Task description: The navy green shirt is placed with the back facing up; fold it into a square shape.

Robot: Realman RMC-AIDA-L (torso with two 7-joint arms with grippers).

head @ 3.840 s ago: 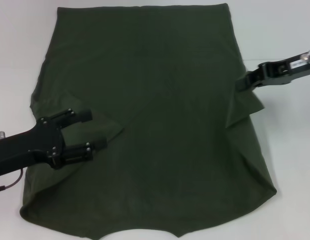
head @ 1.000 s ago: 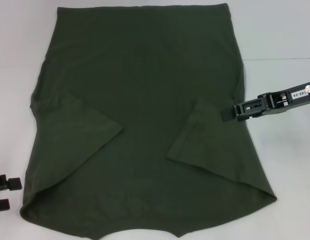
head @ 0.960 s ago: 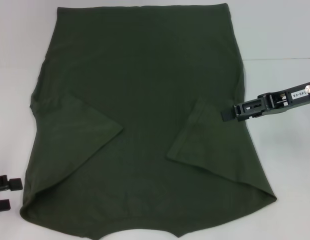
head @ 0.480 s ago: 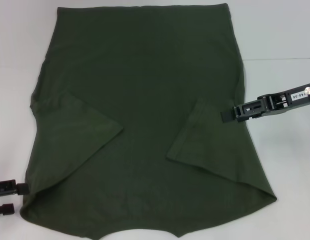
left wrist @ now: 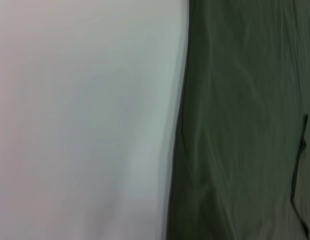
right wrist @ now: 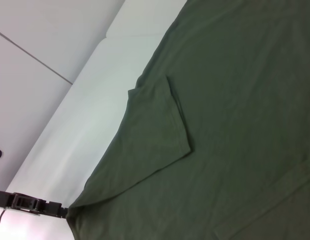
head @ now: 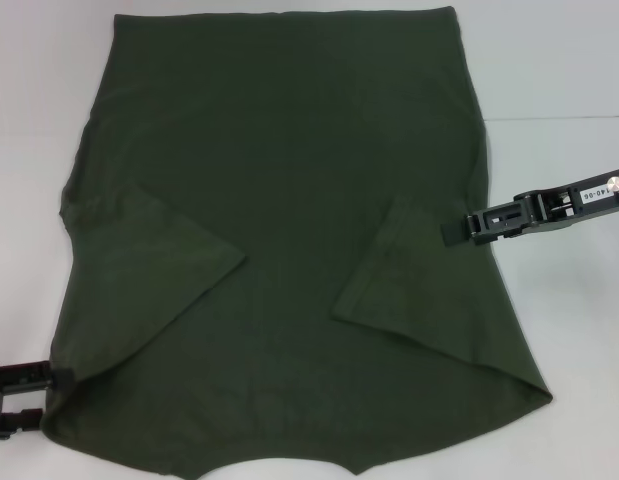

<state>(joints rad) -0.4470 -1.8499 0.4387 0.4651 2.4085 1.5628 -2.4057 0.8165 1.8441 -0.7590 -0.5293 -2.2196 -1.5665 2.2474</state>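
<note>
Since a moment ago your left gripper (head: 27, 400) has slid its parted fingers to the shirt's (head: 289, 200) near corner on the table (head: 559, 70); right gripper (head: 451, 231) hovers near the folded sleeve, spread unclear.

Navy green shirt (head: 289, 200): soft, matt cloth. Beneath it, white table (head: 559, 70): smooth, faintly satin. Beside the shirt's edges, left gripper (head: 19, 400) and right gripper (head: 459, 228): black matt plastic.

I log: navy green shirt (head: 289, 200) plain dark olive, no print | table (head: 559, 60) white | right gripper (head: 451, 231), left gripper (head: 44, 398) black
</note>
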